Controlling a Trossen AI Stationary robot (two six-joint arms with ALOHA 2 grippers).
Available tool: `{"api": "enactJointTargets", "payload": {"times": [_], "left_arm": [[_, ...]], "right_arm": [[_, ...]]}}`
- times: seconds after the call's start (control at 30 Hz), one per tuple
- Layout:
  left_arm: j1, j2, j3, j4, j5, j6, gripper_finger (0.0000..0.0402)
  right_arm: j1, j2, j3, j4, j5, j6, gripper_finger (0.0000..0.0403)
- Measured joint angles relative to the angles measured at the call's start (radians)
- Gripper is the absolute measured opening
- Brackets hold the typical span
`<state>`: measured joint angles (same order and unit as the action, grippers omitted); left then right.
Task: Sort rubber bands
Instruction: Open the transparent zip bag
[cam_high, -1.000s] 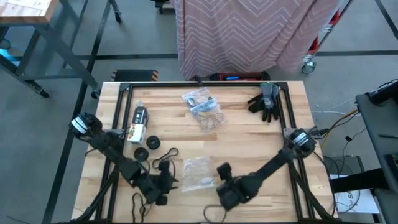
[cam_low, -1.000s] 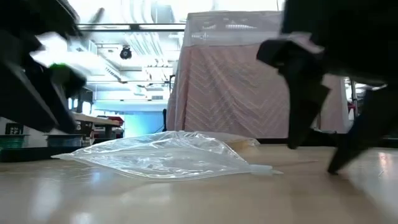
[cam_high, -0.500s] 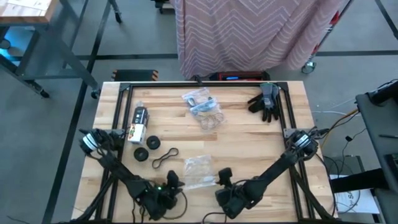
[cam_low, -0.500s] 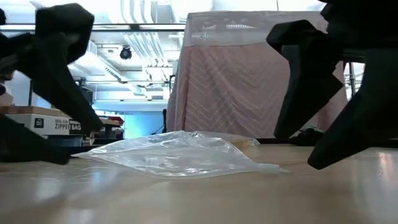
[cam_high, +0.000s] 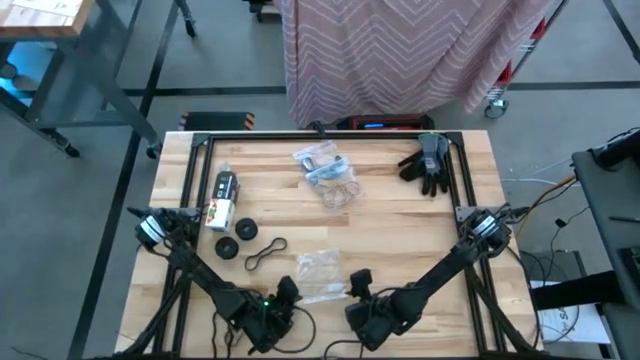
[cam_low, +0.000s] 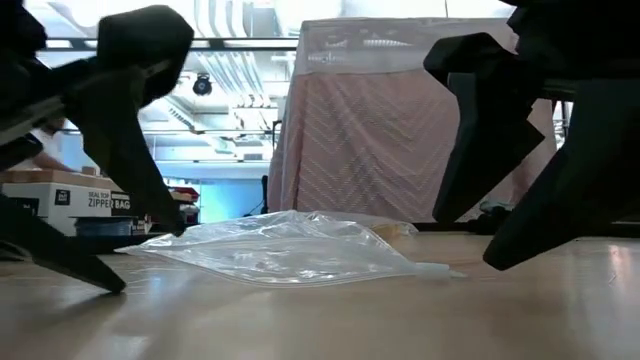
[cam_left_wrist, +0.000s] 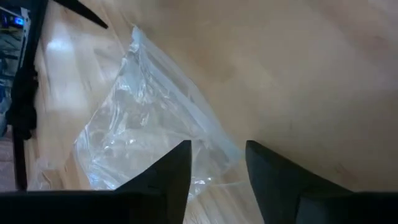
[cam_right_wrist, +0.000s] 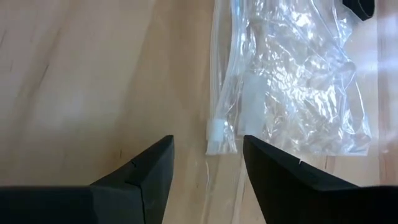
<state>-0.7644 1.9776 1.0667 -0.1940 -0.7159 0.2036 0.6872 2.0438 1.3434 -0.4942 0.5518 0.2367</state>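
A crinkly clear plastic bag (cam_high: 318, 275) lies flat on the wood table near the front edge, between my two grippers. My left gripper (cam_high: 285, 293) is open at the bag's left side, and a corner of the bag (cam_left_wrist: 227, 155) shows between its fingers. My right gripper (cam_high: 358, 283) is open at the bag's right side, its fingers either side of the zip end (cam_right_wrist: 217, 134). A black rubber band (cam_high: 265, 252) lies loose on the table behind the left gripper. Tan rubber bands (cam_high: 340, 192) lie farther back beside a second bag (cam_high: 320, 162).
Dark grey gloves (cam_high: 425, 165) lie at the far right. A small box and bottle (cam_high: 221, 198) and two black round pieces (cam_high: 235, 240) sit at the left. A black frame (cam_high: 200, 140) runs along the table's edges. Bare wood lies mid-table.
My left gripper has moved toward the table's right edge and a little down, up to the clear bag's left side, rolling about its own axis on the way. My right gripper has tipped slightly and stayed by the bag's right end. The bag has not moved.
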Motion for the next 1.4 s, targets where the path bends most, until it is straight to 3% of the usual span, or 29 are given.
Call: {"api": "enactJointTargets", "payload": {"times": [0.37, 0.57, 0.77, 0.97, 1.1, 1.17, 1.4], "left_arm": [[0.041, 0.002, -0.006, 0.014, 0.024, -0.121, 0.0007], [0.042, -0.026, -0.002, 0.017, 0.011, -0.15, 0.0001], [0.049, -0.135, 0.0, -0.01, -0.164, -0.308, 0.0], [0.056, -0.253, 0.0, -0.042, -0.157, -0.397, 0.0], [0.051, -0.304, 0.0, -0.055, -0.149, -0.397, 0.0], [0.05, -0.325, 0.0, -0.057, -0.148, -0.397, 0.0], [0.051, -0.371, 0.0, -0.06, -0.147, -0.393, 0.0]], "right_arm": [[0.002, -0.018, 0.0, -0.009, 0.022, -0.018, 0.0185], [0.024, -0.112, 0.001, -0.145, 0.097, -0.014, 0.0185], [0.053, -0.19, -0.013, -0.173, 0.106, 0.074, 0.0185], [0.056, -0.192, -0.036, -0.174, 0.112, 0.144, 0.0185], [0.057, -0.195, -0.039, -0.176, 0.273, 0.256, 0.0182], [0.056, -0.209, -0.039, -0.174, 0.299, 0.27, 0.0176], [0.043, -0.262, -0.039, -0.174, 0.252, 0.28, 0.0116]]}}
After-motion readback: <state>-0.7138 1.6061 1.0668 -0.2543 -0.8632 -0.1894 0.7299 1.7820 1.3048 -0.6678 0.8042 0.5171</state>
